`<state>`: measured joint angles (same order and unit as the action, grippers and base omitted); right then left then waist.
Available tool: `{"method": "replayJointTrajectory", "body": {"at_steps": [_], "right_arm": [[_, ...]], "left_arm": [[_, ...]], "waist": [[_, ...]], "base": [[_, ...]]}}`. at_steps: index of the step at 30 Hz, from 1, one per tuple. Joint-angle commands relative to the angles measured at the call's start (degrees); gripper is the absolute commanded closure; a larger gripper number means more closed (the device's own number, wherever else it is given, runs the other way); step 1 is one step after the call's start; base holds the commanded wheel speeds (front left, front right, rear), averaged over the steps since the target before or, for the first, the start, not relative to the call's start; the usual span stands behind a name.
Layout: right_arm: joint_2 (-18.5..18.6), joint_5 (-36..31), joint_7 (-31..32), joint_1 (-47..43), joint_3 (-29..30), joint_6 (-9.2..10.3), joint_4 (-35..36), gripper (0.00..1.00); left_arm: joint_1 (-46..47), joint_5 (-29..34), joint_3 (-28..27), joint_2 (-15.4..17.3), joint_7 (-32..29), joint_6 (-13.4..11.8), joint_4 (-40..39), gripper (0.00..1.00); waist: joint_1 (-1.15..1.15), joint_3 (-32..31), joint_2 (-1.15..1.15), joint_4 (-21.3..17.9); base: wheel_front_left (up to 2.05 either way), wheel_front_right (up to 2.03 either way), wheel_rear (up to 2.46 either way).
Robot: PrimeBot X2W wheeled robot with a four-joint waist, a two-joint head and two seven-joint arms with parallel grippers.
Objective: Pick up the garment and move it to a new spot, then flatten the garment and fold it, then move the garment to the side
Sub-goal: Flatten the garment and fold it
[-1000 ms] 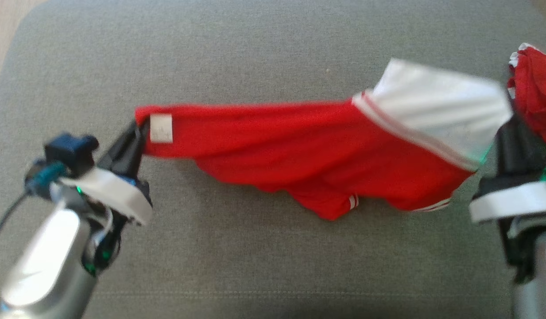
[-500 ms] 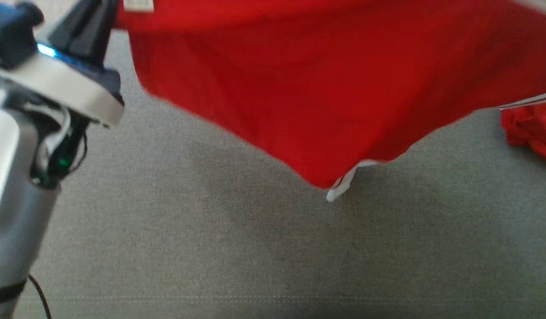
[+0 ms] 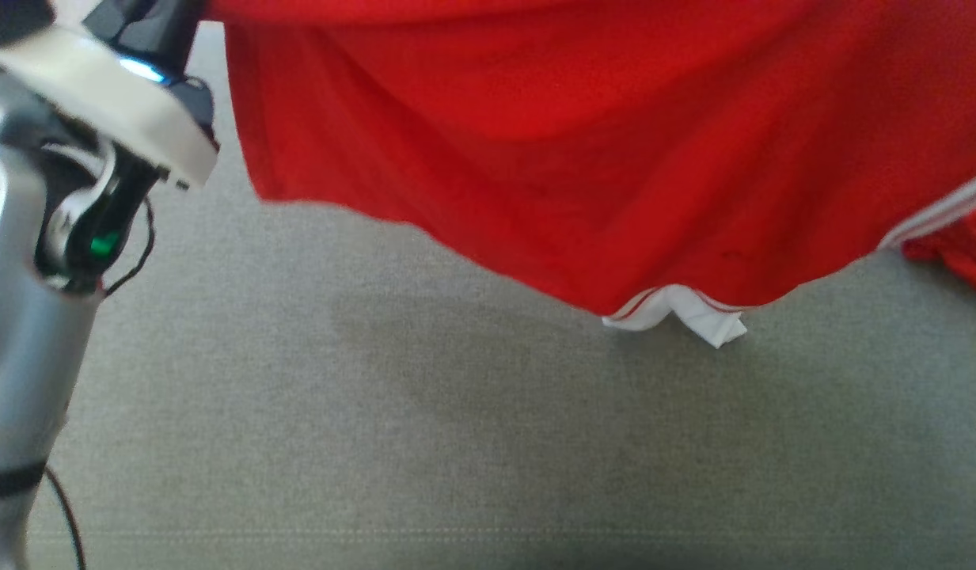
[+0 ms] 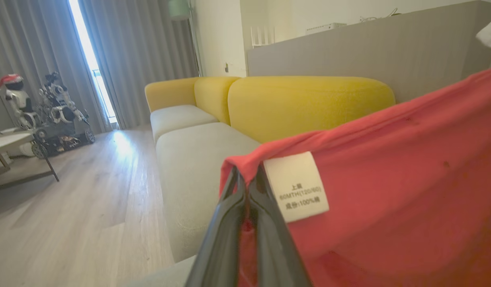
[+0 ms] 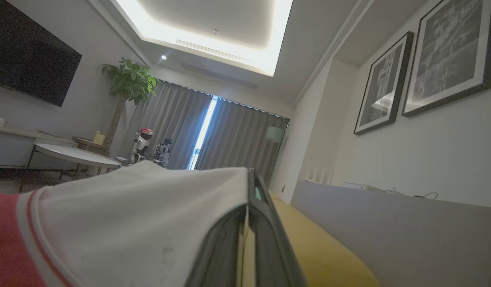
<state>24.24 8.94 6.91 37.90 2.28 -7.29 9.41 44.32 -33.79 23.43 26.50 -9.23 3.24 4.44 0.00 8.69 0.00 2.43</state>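
Garment: the red garment (image 3: 614, 142) hangs in the air over the grey seat (image 3: 377, 451). It is pulled wide between the two grippers, like a sheet on a line.
Left gripper: the left gripper (image 4: 245, 181) has its two dark fingers pressed together. They pinch one red corner of the garment.
Where the cloth is from it: in the left wrist view the red cloth starts at the fingertips and spreads away to the right and down.
Tag: a small white tag (image 4: 296, 186) with tiny print is sewn on just beside the pinched corner, touching the right finger.
Right gripper: the right gripper (image 5: 250, 177) is pressed together too. It pinches the white part of the garment.
Where the cloth is from it: in the right wrist view the white cloth lies on the left of the fingers and turns red past a thin stripe.
Lowest bit: a white sleeve end (image 3: 693, 317) with red stripes hangs down under the red edge. A dim shadow lies on the seat below it.
Other cloth: one more red cloth (image 3: 958, 257) lies on the seat at the far right.
Behind: a yellow sofa back (image 4: 309, 103) stands past the seat.
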Motion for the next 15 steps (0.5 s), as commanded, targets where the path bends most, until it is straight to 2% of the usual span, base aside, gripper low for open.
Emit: {"method": "replayJointTrajectory", "body": {"at_steps": [1, 5, 9, 15], "right_arm": [[1.01, 1.13, 0.17, 4.8, -1.47, -0.2, -0.44, 1.0], [0.78, 3.36, -1.58, 15.33, -7.67, -0.2, -10.96, 1.0], [-1.2, 3.07, -6.13, 28.29, -11.65, -0.2, -24.3, 1.0], [-7.99, -1.73, -18.13, 43.95, -10.3, -0.2, -42.61, 1.0]], "left_arm": [[5.76, -0.7, -2.56, 1.43, -0.61, 0.5, 0.18, 1.0], [13.42, -2.44, -1.87, -1.93, -0.15, 2.03, 9.74, 1.0], [22.53, -2.08, -1.5, -5.45, 4.31, 2.95, 21.99, 1.0], [33.19, -0.14, -1.61, -9.72, 16.1, 3.3, 38.97, 1.0]], "waist": [[0.0, 1.18, 0.0, -0.17], [0.0, 4.41, 0.0, -0.68], [0.0, 6.98, 0.0, -0.94], [0.0, 7.47, 0.0, -1.2]], "base": [[0.0, 0.0, 0.0], [0.0, 0.0, 0.0], [0.0, 0.0, 0.0], [0.0, 0.0, 0.0]]}}
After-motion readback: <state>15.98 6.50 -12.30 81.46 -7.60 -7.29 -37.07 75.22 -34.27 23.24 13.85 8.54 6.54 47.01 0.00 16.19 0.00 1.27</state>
